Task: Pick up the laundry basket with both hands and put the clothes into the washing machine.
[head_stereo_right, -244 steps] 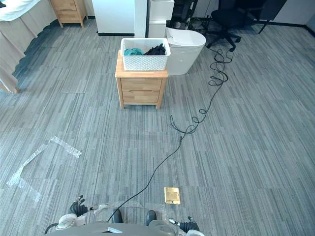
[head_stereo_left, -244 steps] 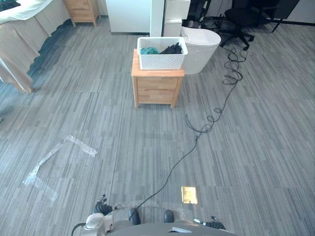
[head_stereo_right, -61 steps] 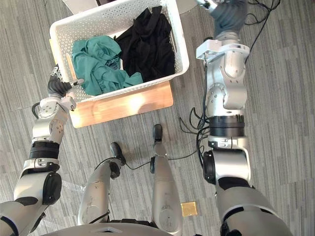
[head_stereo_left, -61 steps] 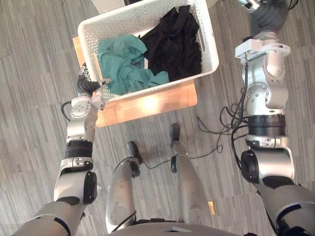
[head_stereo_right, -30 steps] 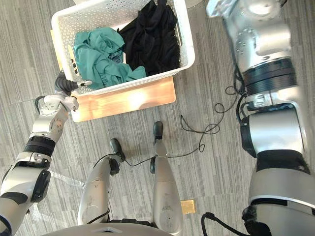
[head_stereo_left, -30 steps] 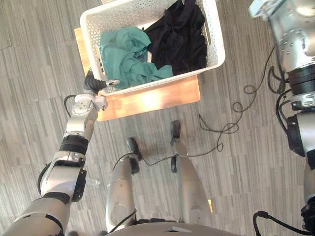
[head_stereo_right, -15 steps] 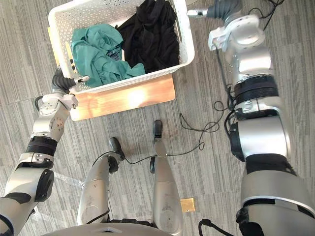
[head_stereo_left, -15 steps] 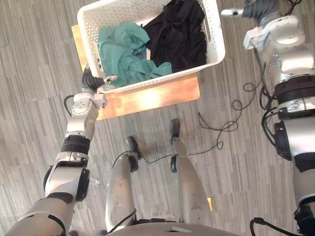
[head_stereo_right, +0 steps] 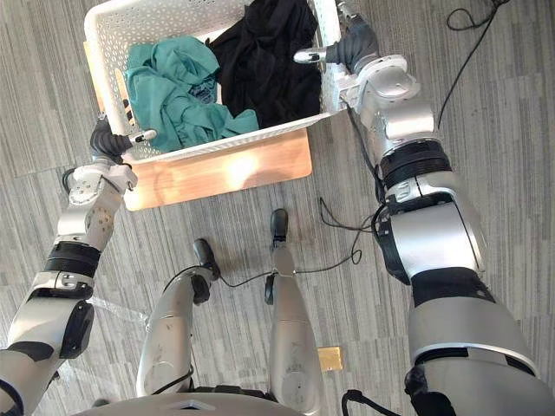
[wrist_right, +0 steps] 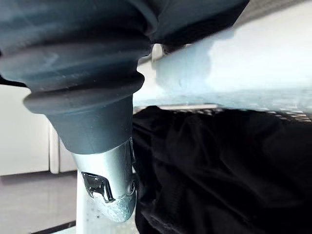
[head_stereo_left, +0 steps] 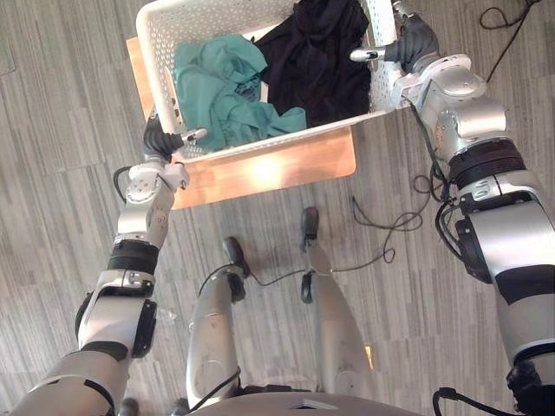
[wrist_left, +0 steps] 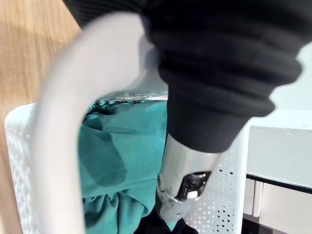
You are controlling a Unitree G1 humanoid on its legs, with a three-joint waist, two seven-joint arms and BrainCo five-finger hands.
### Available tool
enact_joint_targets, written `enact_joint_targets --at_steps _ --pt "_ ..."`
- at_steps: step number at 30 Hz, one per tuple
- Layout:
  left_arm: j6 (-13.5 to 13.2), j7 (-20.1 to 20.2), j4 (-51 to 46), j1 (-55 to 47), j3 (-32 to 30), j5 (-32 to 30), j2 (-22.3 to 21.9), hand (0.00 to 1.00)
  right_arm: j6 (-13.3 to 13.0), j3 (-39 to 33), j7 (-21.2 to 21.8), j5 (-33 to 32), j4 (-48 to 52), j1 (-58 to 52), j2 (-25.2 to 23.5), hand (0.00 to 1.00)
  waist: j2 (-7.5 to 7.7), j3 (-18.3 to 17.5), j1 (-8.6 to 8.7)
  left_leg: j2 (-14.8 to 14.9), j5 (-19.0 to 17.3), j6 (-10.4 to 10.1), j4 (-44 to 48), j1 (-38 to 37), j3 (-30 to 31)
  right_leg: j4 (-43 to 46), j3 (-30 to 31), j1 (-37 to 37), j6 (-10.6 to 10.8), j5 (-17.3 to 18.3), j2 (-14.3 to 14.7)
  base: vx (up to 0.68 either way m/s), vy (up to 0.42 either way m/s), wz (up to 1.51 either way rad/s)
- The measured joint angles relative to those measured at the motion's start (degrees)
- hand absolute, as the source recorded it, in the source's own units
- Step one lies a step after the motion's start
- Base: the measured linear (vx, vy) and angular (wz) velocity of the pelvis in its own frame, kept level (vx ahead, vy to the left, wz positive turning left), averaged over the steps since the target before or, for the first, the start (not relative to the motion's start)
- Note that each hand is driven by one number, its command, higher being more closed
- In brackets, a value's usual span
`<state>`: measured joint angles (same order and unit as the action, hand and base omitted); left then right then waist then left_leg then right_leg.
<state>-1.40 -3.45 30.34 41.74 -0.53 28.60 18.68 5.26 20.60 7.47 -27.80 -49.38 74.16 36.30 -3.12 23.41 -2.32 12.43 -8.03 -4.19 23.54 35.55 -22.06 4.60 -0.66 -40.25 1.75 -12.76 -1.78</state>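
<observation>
Laundry basket (head_stereo_left: 288,139) on nightstand (head_stereo_left: 260,173) between left hand (head_stereo_left: 157,141) and right hand (head_stereo_left: 414,40)

Head pair looking straight down, wrist views close on basket (head_stereo_left: 154,52)

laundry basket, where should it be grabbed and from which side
Take the laundry basket by its two short end walls, at the rim near the handle slot: left hand from the left, right hand from the right. It is long, sits flat on the wooden cabinet with clothes filling it, so end grips should keep it level.
</observation>
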Motion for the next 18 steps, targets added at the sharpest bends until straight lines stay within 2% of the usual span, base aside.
enact_joint_targets --at_steps 5,6,7,12,14,15,16,18 --pt "-0.88 0.00 -0.49 0.00 0.78 0.10 0.79 0.00 -0.01 1.26 0.00 0.25 0.22 0.45 0.35 0.00 0.00 0.00 0.12 0.02 -0.01 0.01 0.25 0.72 0.05 -1.26 0.01 0.00 0.07 -0.85 0.00 0.02 -0.050 0.00" --pt "-1.04 0.00 -0.49 0.00 0.83 0.05 0.98 1.00 -0.01 1.56 0.05 0.91 0.22 0.48 0.38 0.00 0.00 0.00 0.18 0.06 0.00 0.01 0.33 0.86 0.06 -1.45 0.00 -0.01 0.07 -1.00 0.03 0.01 -0.050 0.00" --pt "-1.07 -0.01 -0.51 0.00 0.89 0.03 1.24 1.00 0.08 2.34 0.29 2.31 0.21 0.48 0.54 1.00 0.00 0.00 0.39 0.10 0.00 0.02 0.44 0.99 0.16 -1.49 -0.05 -0.01 0.05 -1.07 0.03 0.01 -0.061 0.01" --pt "-0.74 -2.48 -0.51 0.35 1.05 -0.73 1.72 1.00 0.73 4.30 2.42 7.49 1.26 0.30 2.74 1.00 0.00 0.00 0.78 0.24 -0.01 0.05 1.22 1.75 0.99 -1.49 -0.52 0.05 0.01 -1.14 0.02 0.01 -0.049 0.05" --pt "0.11 -3.53 -0.88 -0.05 1.00 -1.71 1.67 1.00 1.30 3.61 2.06 9.24 2.77 -0.72 3.30 1.00 0.00 0.00 0.88 0.25 -0.01 0.04 1.22 1.74 1.19 -1.48 -0.68 0.17 0.00 -1.14 0.02 0.01 -0.049 0.04" --pt "0.45 -3.88 -1.46 -0.44 0.89 -2.12 1.67 1.00 1.36 3.27 1.65 10.25 4.61 -1.75 3.80 1.00 0.00 0.00 0.84 0.25 -0.01 0.04 1.18 1.74 1.21 -1.48 -0.71 0.18 0.00 -1.14 0.02 0.03 -0.061 0.02" --pt "1.24 -4.07 -3.93 -2.46 0.51 -3.06 1.72 1.00 1.47 0.97 0.63 12.11 10.96 -5.87 5.09 1.00 0.01 0.00 0.85 0.24 0.00 0.04 1.07 1.63 1.26 -1.46 -0.95 0.28 0.01 -1.14 0.02 0.03 -0.051 0.01" --pt "1.76 -4.17 -6.47 -5.09 0.19 -4.20 1.47 1.00 1.47 -3.54 -0.73 14.23 17.92 -11.06 4.88 1.00 0.02 0.01 1.02 0.20 -0.01 0.04 0.84 1.11 1.25 -1.43 -1.17 0.64 0.01 -1.14 0.03 0.04 -0.049 -0.01"
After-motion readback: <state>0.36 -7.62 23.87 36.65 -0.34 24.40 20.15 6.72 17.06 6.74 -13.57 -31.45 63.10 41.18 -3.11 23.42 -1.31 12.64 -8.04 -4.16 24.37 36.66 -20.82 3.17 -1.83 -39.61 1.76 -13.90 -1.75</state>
